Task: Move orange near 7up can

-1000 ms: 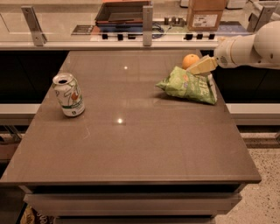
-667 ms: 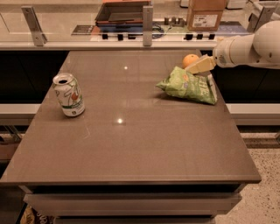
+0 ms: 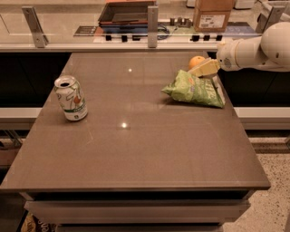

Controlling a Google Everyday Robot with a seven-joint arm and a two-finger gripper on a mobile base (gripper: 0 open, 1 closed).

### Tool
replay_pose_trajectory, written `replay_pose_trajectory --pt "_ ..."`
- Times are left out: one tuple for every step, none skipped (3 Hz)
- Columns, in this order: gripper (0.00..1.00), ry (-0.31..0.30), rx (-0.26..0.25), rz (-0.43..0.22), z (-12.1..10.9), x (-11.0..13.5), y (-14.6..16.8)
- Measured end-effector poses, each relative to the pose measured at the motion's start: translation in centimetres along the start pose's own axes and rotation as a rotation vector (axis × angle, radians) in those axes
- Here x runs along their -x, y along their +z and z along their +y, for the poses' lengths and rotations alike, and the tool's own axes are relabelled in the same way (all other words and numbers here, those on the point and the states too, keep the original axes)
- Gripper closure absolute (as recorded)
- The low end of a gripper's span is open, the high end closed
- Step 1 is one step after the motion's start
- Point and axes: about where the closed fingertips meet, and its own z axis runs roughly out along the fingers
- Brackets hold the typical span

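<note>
The orange (image 3: 195,61) sits at the back right of the brown table (image 3: 136,149), just behind the crinkled green chip bag (image 3: 195,89). The 7up can (image 3: 70,98) stands upright at the left of the table, far from the orange. My gripper (image 3: 202,69) reaches in from the right on a white arm (image 3: 256,49); its pale tip lies right beside the orange, over the back edge of the chip bag.
A counter (image 3: 136,31) with a cardboard box (image 3: 213,16), a dark tray (image 3: 127,11) and metal posts runs behind the table. Speckled floor (image 3: 272,195) lies to the right.
</note>
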Motion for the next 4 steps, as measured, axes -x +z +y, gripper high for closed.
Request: replay_pose_trajectory --pt "0.00 0.029 0.047 -0.008 0.4 -0.3 1.0" --pt "0.00 0.051 0.089 -0.013 0.7 -0.6 2.0" --pt "0.17 0.050 0.093 -0.012 0.8 -0.6 2.3" --pt "0.42 0.051 0.098 -0.011 1.0 -0.6 2.6"
